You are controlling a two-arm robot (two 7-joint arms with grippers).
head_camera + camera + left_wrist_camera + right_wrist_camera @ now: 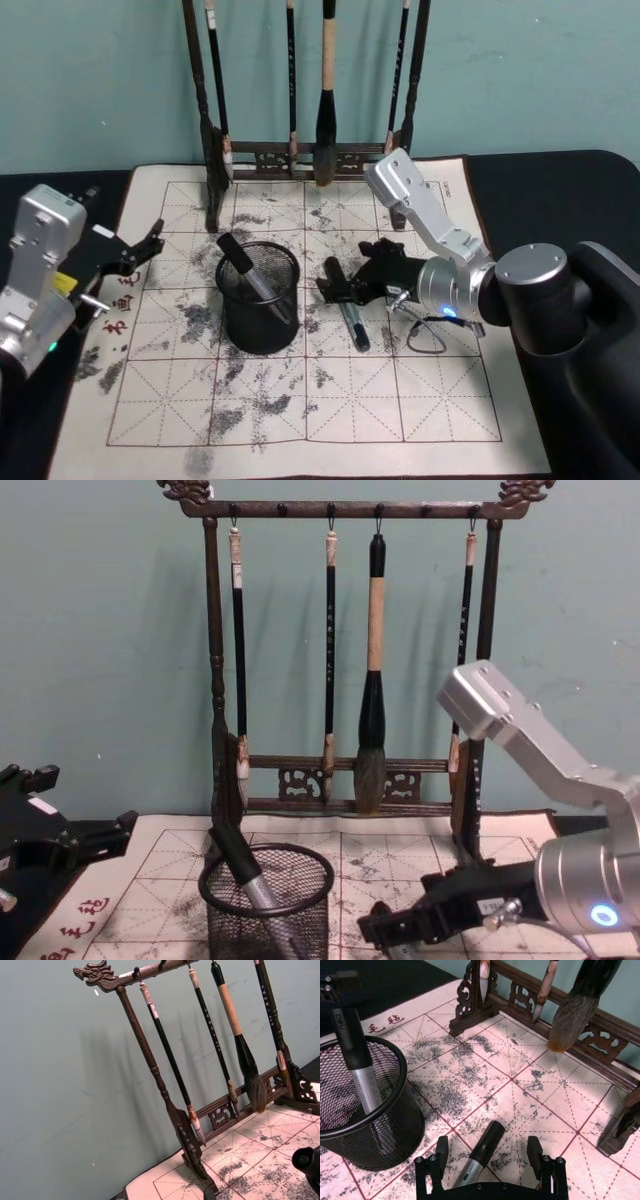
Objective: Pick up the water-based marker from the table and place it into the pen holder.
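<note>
The wide-open, empty right gripper [488,1144], astride the marker [479,1156], should be closed squarely on its barrel; the left gripper [140,250] is parked.

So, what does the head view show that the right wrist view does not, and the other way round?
Head view, not the right wrist view: most of the left gripper at the left edge of the mat, and the mat's whole grid. Right wrist view, not the head view: the right gripper is open, one finger each side of the lying marker, apart from it. Both: the pen holder with another marker leaning inside, the lying marker beside it, and the brush rack behind.
</note>
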